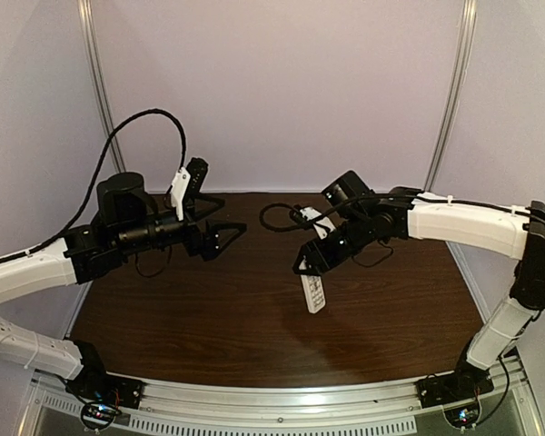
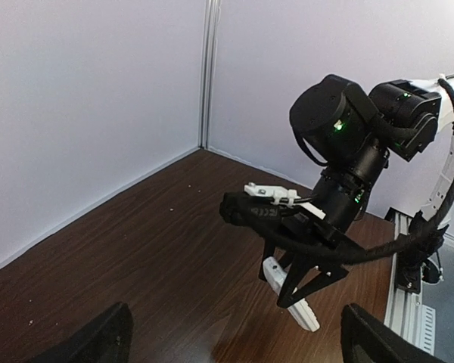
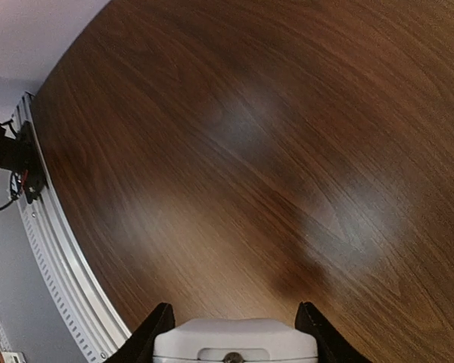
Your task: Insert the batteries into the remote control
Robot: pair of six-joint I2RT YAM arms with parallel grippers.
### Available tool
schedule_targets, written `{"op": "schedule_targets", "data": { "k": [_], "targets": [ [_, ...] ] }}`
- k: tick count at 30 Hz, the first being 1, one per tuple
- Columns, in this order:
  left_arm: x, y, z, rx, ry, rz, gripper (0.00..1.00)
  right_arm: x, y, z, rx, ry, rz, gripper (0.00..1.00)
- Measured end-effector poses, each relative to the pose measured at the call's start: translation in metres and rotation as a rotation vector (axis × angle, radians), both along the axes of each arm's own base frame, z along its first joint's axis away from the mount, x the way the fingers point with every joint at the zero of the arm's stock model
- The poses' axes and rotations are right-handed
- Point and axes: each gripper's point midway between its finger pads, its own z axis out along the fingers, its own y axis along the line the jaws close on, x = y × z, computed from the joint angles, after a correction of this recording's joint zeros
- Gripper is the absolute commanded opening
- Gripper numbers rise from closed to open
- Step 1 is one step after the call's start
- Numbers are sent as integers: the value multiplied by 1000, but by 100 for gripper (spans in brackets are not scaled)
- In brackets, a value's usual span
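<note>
The white remote control [image 1: 314, 293] hangs tilted above the table, its upper end clamped in my right gripper [image 1: 311, 265]. In the right wrist view its rounded end [image 3: 234, 340] sits between the two black fingers of that gripper [image 3: 234, 333]. The left wrist view shows the remote [image 2: 291, 293] under the right gripper's black fingers [image 2: 318, 276]. My left gripper [image 1: 234, 214] is held above the table's left back part, wide open and empty, facing the remote. Its fingers [image 2: 98, 336] frame the bottom corners of the left wrist view. No batteries show in any view.
The dark wood table [image 1: 254, 336] lies under both arms. A metal rail [image 1: 282, 400] runs along its near edge. Pale walls close the back and sides. A black cable [image 1: 277, 213] loops off the right wrist.
</note>
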Motion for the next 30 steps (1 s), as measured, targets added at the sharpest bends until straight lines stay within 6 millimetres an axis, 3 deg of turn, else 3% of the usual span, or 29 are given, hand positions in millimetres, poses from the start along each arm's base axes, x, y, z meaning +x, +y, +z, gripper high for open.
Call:
{"op": "schedule_targets", "data": {
  "k": [6, 13, 21, 30],
  "targets": [
    [4, 5, -17, 28, 24, 28, 97, -3, 5, -56, -239, 55, 37, 16],
    [8, 10, -26, 41, 38, 55, 97, -1, 5, -99, -441, 66, 66, 19],
    [7, 14, -39, 58, 57, 71, 98, 7, 10, -125, -531, 71, 79, 26],
    [9, 18, -45, 61, 56, 90, 98, 12, 15, -144, -566, 86, 81, 41]
  ]
}}
